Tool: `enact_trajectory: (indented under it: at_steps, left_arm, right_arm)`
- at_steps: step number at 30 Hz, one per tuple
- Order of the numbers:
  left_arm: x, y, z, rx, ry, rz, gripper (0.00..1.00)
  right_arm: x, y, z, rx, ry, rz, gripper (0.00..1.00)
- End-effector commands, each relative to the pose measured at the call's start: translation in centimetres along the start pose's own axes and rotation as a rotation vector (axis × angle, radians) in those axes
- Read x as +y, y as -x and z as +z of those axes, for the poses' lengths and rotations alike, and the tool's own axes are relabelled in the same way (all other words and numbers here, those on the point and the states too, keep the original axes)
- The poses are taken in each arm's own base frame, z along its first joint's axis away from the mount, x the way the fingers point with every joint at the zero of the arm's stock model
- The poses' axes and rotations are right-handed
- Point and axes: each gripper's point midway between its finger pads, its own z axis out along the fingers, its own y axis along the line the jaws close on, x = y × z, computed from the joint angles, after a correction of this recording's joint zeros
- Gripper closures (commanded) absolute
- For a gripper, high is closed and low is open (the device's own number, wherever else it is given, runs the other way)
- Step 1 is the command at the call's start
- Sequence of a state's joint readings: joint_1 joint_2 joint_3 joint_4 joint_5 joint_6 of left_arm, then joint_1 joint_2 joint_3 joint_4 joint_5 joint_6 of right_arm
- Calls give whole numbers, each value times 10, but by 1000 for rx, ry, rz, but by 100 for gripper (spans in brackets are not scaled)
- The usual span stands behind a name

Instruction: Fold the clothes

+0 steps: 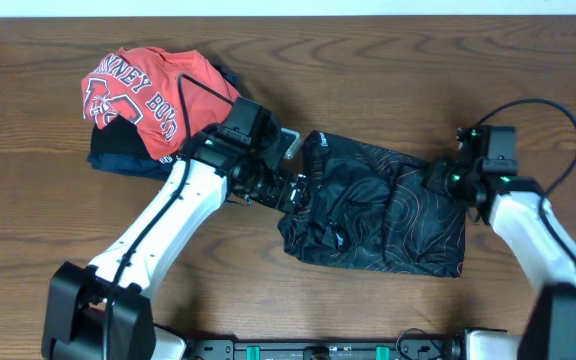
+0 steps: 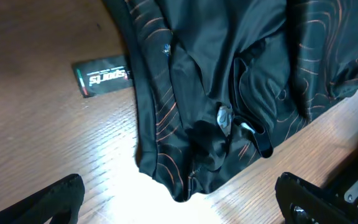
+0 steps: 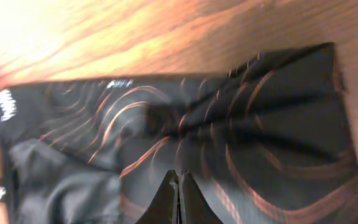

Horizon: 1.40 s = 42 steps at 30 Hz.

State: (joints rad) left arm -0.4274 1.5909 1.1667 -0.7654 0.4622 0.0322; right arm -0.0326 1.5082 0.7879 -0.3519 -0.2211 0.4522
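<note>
1. At the middle of the surface (image 1: pixel 268 290), seen from overhead, the jersey (image 1: pixel 378 205) lies as a rumpled, roughly folded black bundle. It is well apart from the red T-shirt (image 1: pixel 143 90), which is heaped on a navy garment (image 1: pixel 113 160) at the far left. The left gripper (image 1: pixel 293 190) reaches in at the bundle's left edge, its arm stretched diagonally across the surface. The right gripper (image 1: pixel 438 178) sits at the bundle's upper right edge, wrist turned inward.
2. From the left wrist, the left gripper (image 2: pixel 179 190) has its jaws spread wide and holds nothing, poised by the jersey's (image 2: pixel 229 81) bunched hem. The cloth looks thin, light, slick and limp. It will likely droop and slide, so a hem or corner seam seems a better hold than mid-panel. A small label (image 2: pixel 103 76) lies on the wood beside it.
3. From the right wrist, the right gripper (image 3: pixel 178 196) has its fingers pressed together over the jersey (image 3: pixel 241 137). Whether any cloth is nipped between them cannot be told.
</note>
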Motion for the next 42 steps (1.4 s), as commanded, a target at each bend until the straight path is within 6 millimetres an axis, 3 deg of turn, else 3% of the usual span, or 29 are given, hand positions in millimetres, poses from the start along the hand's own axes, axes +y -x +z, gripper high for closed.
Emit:
enact_trajectory:
  at_steps: [1, 5, 9, 12, 16, 19, 22, 27, 33, 42]
  left_arm:
    - [2, -2, 10, 19, -10, -11, 1]
    - [7, -3, 22, 43, -10, -29, 0]
    - [7, -5, 40, 80, -51, -53, 1]
    - [14, -1, 53, 79, -50, -56, 1]
    - [27, 6, 69, 65, -47, -66, 2]
    - [35, 4, 80, 83, -49, -28, 2]
    - [26, -5, 94, 119, -147, 44, 2]
    - [19, -9, 115, 134, -251, 40, 2]
    - [-2, -8, 125, 127, -395, 40, 1]
    - [-19, -15, 134, 159, -391, 87, 17]
  right_arm:
    - [-6, -12, 27, 61, 19, 68, 99]
    - [0, -3, 35, 52, 79, 47, 99]
    - [26, 27, 1, -7, 244, -12, 99]
    - [28, 31, -21, -15, 262, 6, 99]
    - [22, 6, -39, 65, 216, 25, 99]
    - [7, -15, -40, 142, 143, 38, 99]
    - [-6, -27, -39, 183, 75, 54, 99]
    - [-6, -28, -40, 188, 77, 26, 99]
    - [-5, -25, -39, 175, 80, 21, 99]
    - [-5, -24, -39, 170, 83, 19, 99]
